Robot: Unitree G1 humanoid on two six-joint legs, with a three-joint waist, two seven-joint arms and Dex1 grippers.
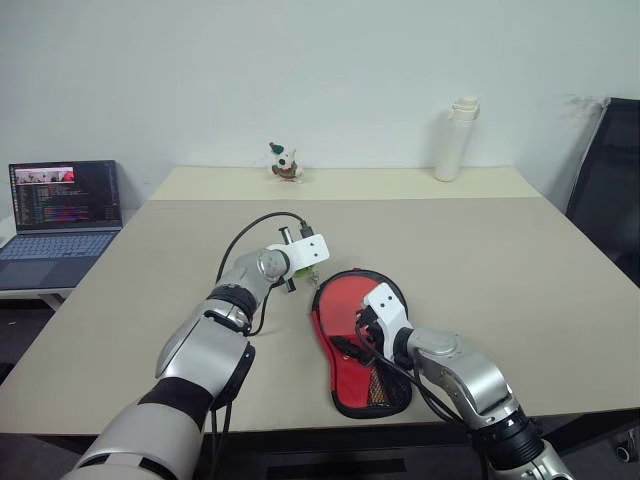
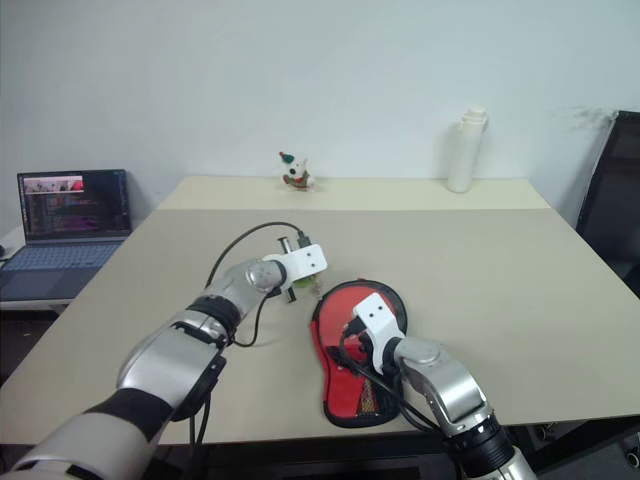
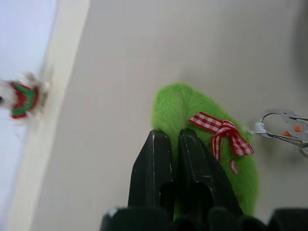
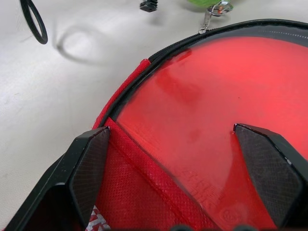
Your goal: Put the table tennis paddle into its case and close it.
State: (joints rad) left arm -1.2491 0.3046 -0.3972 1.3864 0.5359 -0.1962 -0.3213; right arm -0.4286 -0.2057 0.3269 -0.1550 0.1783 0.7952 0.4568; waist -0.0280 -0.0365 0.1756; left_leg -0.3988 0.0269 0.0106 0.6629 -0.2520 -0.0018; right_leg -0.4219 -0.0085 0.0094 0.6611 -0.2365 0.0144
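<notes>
On the table [image 1: 500, 250], the table tennis paddle [image 4: 211, 110] case lies closed. The right gripper [image 4: 185, 159], fingers spread wide, steadies it while the left gripper [image 3: 175, 144], fingers pressed together, pinches the green fuzzy charm [image 3: 202, 120], likely the zipper pull.

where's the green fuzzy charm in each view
Left eye view: green fuzzy charm peeks out under the left end effector, beside the case's top edge.
Right eye view: same spot.
Left wrist view: centre, behind the black fingers.
Right wrist view: top edge.
Shared landmark: the metal clasp.
</notes>
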